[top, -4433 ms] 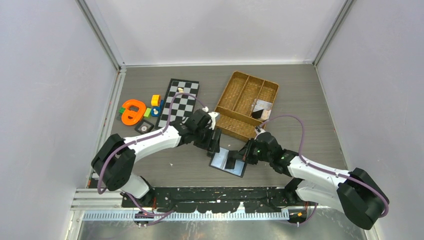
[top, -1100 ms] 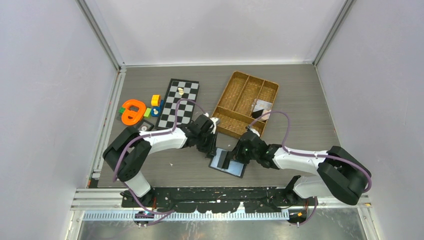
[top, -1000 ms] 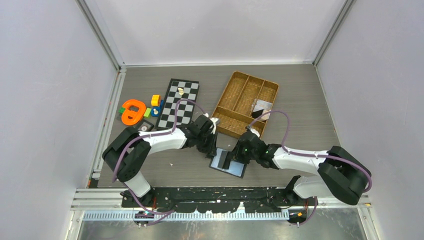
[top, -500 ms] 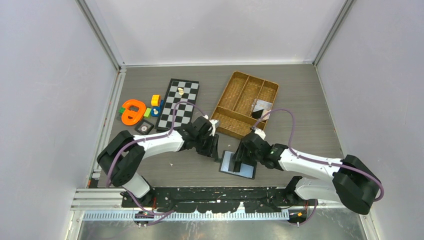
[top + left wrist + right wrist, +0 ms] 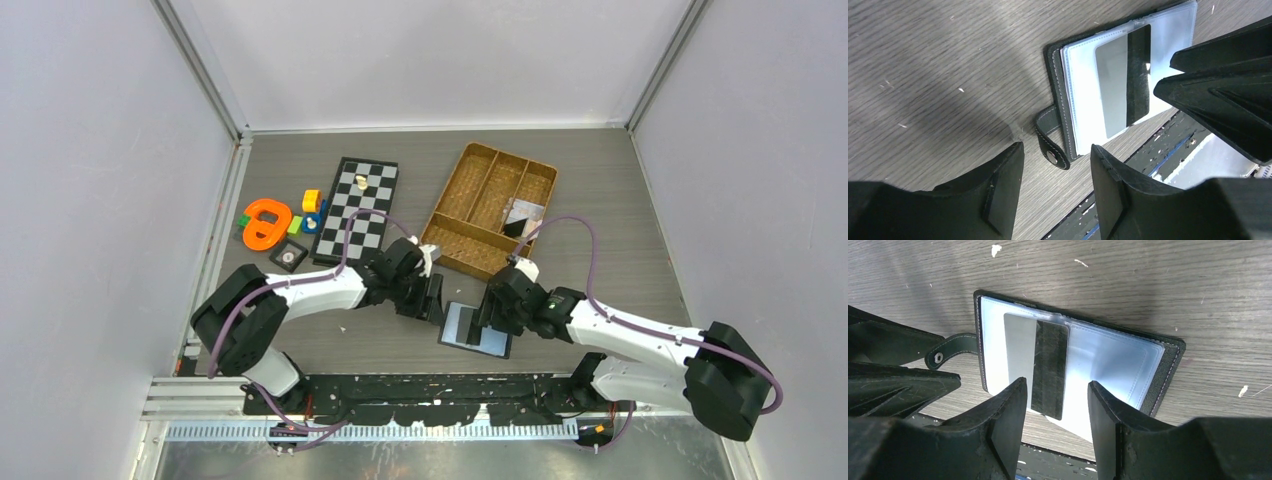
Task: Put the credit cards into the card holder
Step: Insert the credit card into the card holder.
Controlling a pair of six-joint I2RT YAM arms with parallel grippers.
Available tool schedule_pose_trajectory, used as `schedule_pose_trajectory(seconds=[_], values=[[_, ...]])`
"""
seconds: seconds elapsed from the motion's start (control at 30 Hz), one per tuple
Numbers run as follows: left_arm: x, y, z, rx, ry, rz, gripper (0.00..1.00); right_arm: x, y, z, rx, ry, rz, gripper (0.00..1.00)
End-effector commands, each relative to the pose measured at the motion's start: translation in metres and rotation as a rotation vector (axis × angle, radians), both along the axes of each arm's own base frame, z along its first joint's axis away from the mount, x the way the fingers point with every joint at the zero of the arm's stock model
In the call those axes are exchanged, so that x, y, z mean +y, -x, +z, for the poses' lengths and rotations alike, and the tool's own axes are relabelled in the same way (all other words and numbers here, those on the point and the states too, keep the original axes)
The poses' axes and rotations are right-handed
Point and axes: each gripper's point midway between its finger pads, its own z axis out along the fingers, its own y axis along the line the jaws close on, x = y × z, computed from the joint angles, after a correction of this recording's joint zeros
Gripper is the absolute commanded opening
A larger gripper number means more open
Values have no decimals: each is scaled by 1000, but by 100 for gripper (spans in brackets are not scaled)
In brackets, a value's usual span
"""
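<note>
Card holder (image 5: 476, 328): lies open at the near edge of the counter (image 5: 600, 200), bluish sleeves facing up; within the last second it has swung squarer to that edge and slid a little toward the right arm.
Striped card (image 5: 1043, 367): lies flat on the clear sleeves, grey with a dark band; its far end seems tucked under a sleeve's mouth; whether it is fully seated I cannot tell.
Right jaws: spread and empty, straddling the striped card from above without touching it; a second ago they were down on the holder, and they have since opened and are now closing again.
Left jaws: spread and empty, just beside the holder's left border, with the snap strap (image 5: 1050, 142) lying loose in the gap between them; they are now closing on the strap.
Meaning: by my reading one card has been delivered and both arms are closing their jaws at the holder; nothing holds the holder, so a nudge could shift it again.
Remaining cards (image 5: 522, 216): a whitish one and a dark one in a right-hand compartment of the woven tray (image 5: 478, 190), well apart from the holder and unmoved; these are likely next, so the task looks partway done.
Chessboard (image 5: 357, 200): farther back on the left, unchanged; no part in this.
</note>
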Motion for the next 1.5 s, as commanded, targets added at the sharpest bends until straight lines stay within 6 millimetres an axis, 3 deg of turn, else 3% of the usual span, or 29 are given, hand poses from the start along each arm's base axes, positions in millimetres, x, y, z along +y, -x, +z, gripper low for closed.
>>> schedule_pose_trajectory(seconds=[0.0,0.27,0.57,0.87,1.2,1.47], values=[[-12,1,4,-4,53,-12,51,9,-4,10,-14,-42,-6,52],[-9,3,-6,14,30,6,28,20,1,-1,31,-64,4,42],[-10,8,-10,34,55,11,1,23,1,0,31,-68,-5,38],[-11,9,-10,34,79,15,0,30,-2,3,34,-90,-21,36],[-7,9,-9,23,76,29,0,-6,-2,11,-1,62,-69,41],[-7,10,-10,24,74,28,0,0,3,1,35,44,-61,42]])
